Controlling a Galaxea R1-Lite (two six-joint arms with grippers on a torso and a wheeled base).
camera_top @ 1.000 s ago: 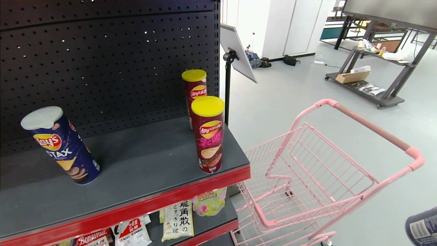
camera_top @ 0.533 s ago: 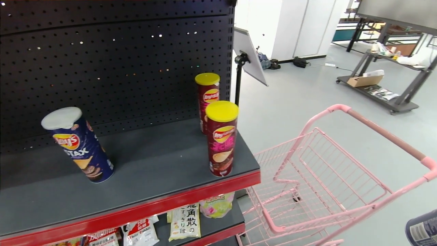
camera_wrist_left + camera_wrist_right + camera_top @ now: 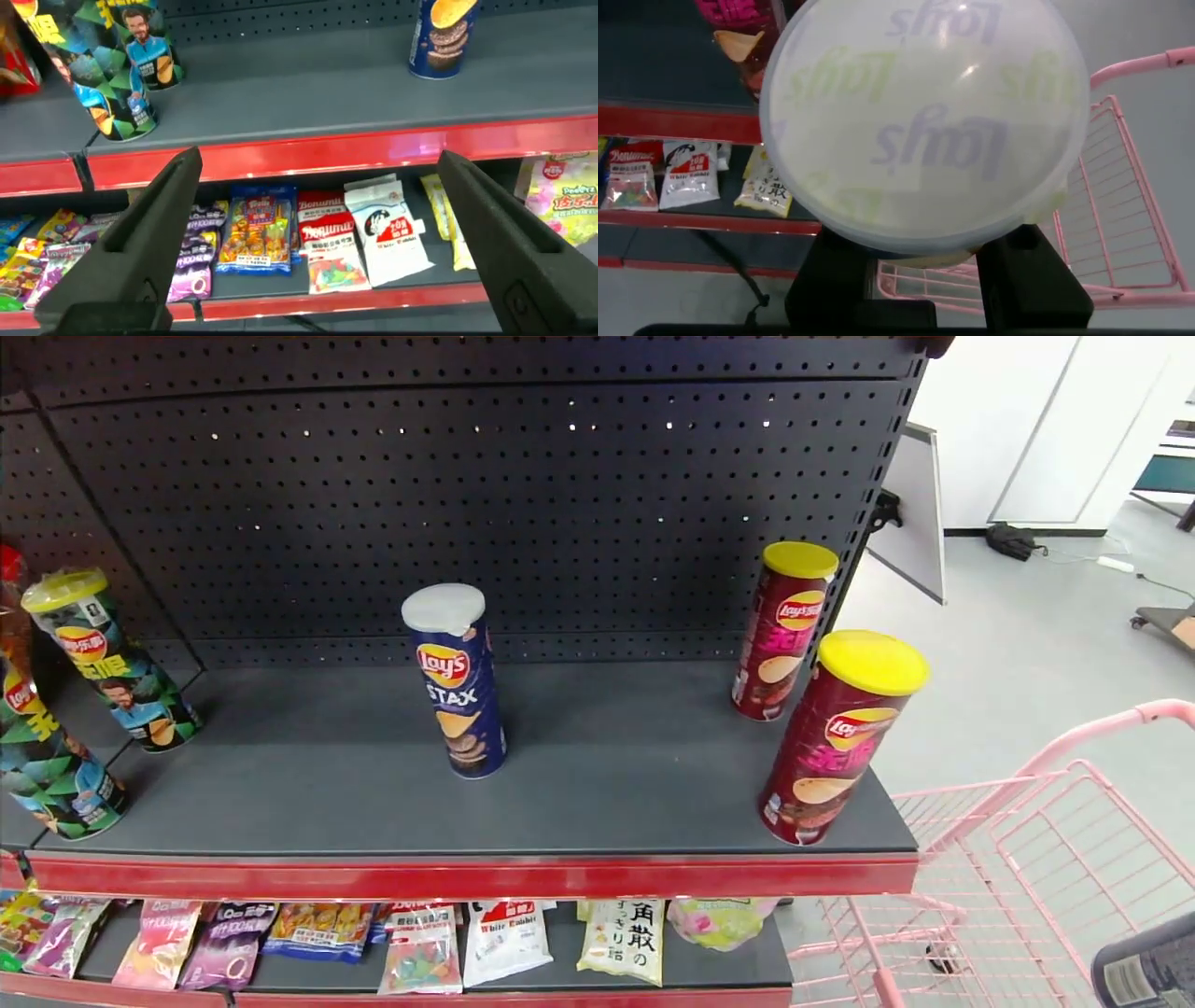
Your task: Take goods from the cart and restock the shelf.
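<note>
The right end effector (image 3: 938, 280) pinches a dark-blue cylindrical can (image 3: 1144, 973) with a translucent plastic lid (image 3: 924, 121), near the pink wire cart (image 3: 1046, 840) and off the shelf (image 3: 607, 775). The left end effector (image 3: 318, 159) has its black wedge-shaped fingers spread wide. On the matte grey shelf stand a blue tube (image 3: 457, 681), two maroon tubes (image 3: 822, 747) and green tubes (image 3: 112, 663). Glossy bags (image 3: 504, 943) lie below.
</note>
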